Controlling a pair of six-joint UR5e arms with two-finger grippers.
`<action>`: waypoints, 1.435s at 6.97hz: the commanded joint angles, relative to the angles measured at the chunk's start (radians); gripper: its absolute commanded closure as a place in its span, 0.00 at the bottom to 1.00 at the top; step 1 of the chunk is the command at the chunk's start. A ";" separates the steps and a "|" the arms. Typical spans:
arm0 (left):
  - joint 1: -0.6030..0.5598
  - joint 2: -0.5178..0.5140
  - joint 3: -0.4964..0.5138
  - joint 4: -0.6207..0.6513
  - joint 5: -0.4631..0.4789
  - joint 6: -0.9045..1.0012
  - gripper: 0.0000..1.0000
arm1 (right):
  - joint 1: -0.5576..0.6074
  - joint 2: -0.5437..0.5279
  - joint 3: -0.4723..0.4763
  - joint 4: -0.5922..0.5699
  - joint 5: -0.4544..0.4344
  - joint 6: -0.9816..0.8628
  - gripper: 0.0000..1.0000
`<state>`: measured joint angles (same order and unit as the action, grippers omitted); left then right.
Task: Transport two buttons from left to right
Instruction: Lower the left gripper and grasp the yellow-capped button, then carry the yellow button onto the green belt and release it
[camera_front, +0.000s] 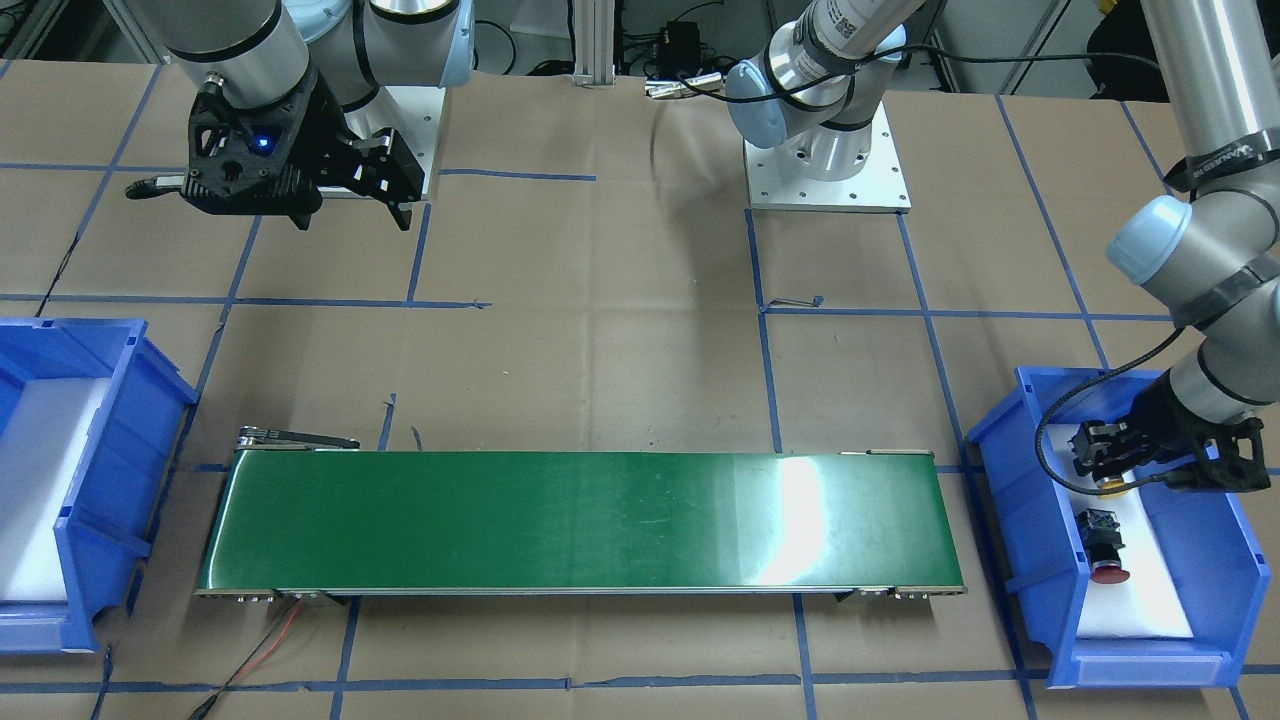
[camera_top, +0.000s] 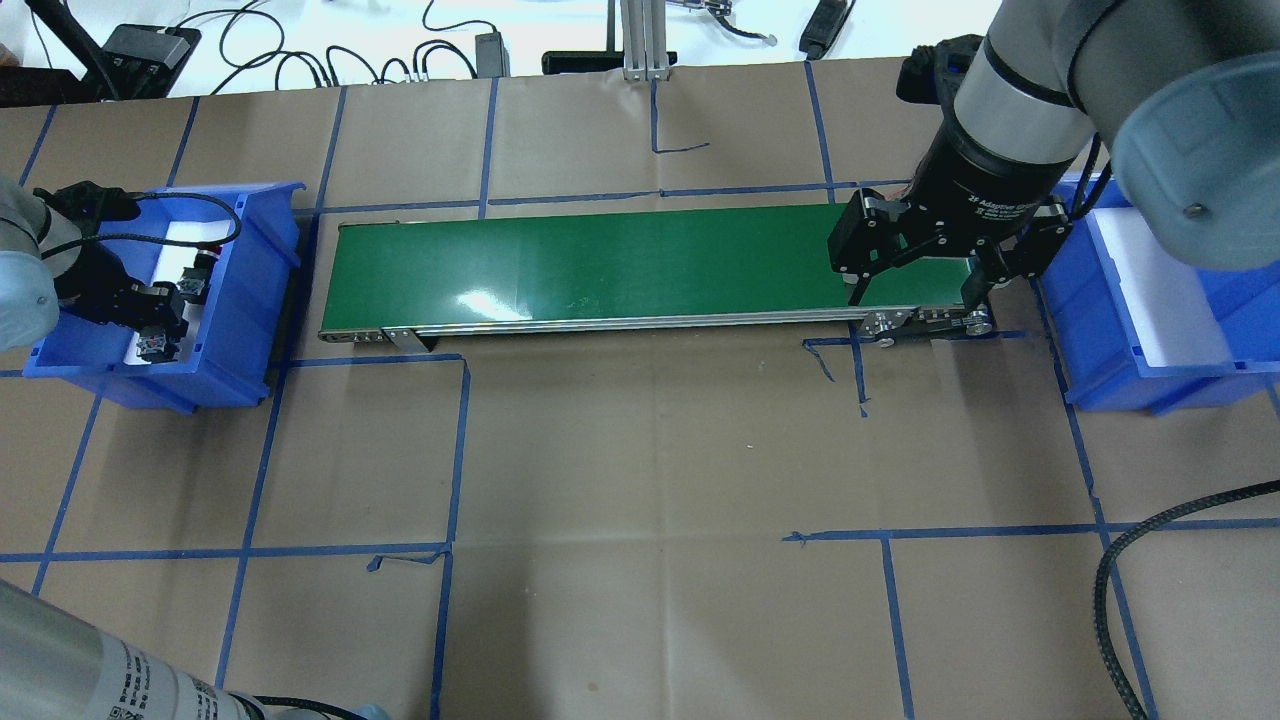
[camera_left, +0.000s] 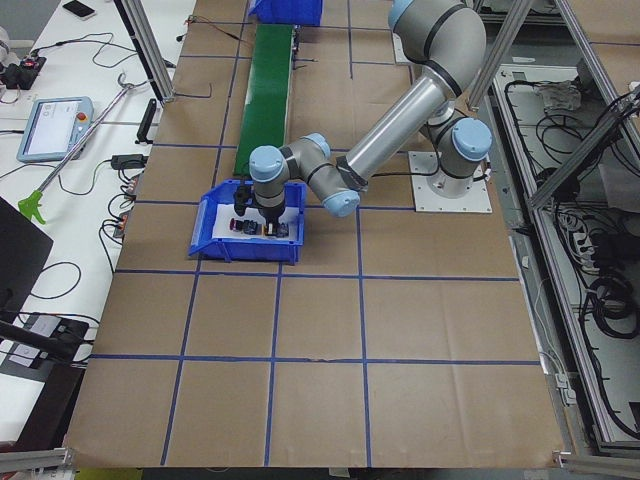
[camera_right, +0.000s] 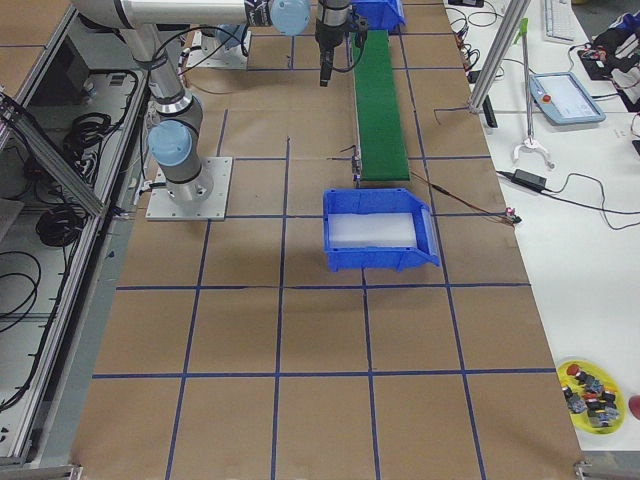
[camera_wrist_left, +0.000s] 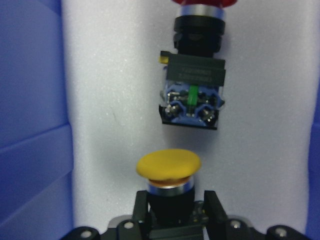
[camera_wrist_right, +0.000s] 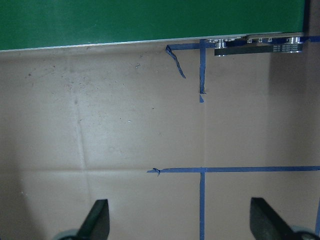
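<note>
Right hand (camera_top: 912, 300) body: white print "2F Adaptive"; remainder illegible.

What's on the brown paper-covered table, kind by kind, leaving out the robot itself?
Push-buttons: 2, a yellow mushroom-capped push-button and a red-capped push-button
Blue plastic bins: 2, the bin holding both buttons and the bin at the far end
Green conveyor belt: 1
Total: 5

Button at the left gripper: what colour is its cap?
The cap is yellow, clearest in the left wrist view.
</note>
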<state>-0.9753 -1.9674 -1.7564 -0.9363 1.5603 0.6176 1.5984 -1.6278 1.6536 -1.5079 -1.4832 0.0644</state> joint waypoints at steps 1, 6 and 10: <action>0.000 0.102 0.027 -0.132 0.000 0.002 0.86 | 0.000 0.000 0.000 -0.002 0.001 0.000 0.00; -0.198 0.113 0.264 -0.395 0.006 -0.093 0.86 | 0.000 0.002 0.000 0.000 0.001 0.000 0.00; -0.515 0.070 0.235 -0.380 0.001 -0.534 0.86 | 0.000 0.003 0.000 0.000 0.000 0.000 0.00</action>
<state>-1.4006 -1.8739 -1.5152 -1.3209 1.5647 0.2261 1.5984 -1.6247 1.6537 -1.5089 -1.4827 0.0644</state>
